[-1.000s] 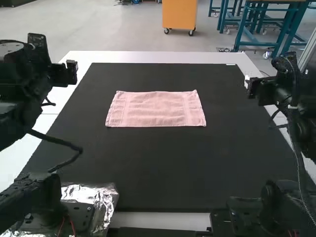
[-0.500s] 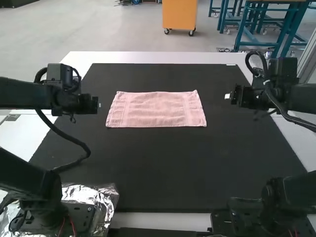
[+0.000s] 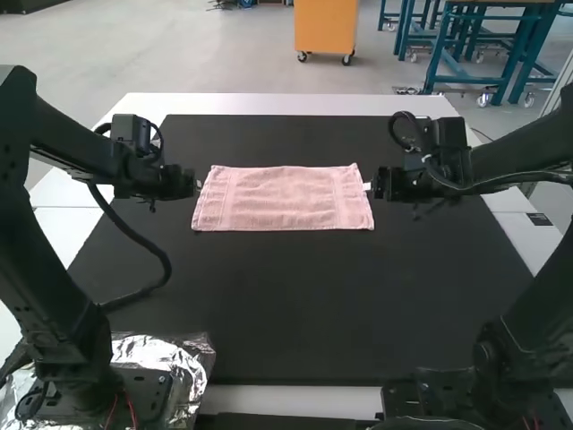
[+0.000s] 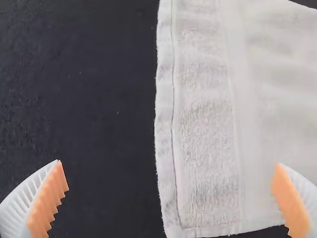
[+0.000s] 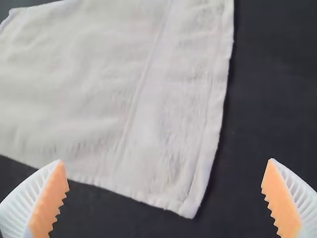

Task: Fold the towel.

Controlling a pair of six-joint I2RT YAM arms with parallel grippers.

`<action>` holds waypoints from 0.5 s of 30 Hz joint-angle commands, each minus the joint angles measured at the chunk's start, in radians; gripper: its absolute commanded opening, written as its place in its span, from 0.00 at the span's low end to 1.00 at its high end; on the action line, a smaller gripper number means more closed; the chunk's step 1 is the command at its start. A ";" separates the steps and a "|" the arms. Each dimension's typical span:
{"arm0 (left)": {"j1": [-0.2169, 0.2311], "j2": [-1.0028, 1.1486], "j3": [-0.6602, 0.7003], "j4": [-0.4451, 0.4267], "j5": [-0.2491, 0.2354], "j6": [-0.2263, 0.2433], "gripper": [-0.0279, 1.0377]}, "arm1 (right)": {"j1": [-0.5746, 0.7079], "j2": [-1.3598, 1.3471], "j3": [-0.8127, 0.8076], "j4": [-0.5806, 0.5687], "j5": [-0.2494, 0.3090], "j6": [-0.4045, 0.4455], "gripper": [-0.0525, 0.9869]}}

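Towel (image 3: 282, 199) lies flat on a black mat (image 3: 295, 305) atop the bench (image 3: 286, 104), the left gripper (image 4: 169, 162) and right gripper (image 5: 166, 160) poised at its opposite short ends, both sets of jaws wide open and empty. Folding appears to be at the approach stage; next, the jaws likely need to lower, close on matching corners and lift evenly.

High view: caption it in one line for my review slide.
Left gripper and right gripper at opposite short ends of a pink towel lying flat on a black mat.
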 commanded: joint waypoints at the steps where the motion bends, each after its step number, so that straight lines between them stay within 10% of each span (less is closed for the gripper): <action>1: -0.012 0.063 0.065 0.031 -0.025 0.028 0.93 | 0.015 0.067 0.055 0.045 0.019 -0.006 0.92; 15: -0.070 0.338 0.302 0.054 -0.121 0.094 0.93 | 0.013 0.417 0.333 0.105 0.036 -0.075 0.92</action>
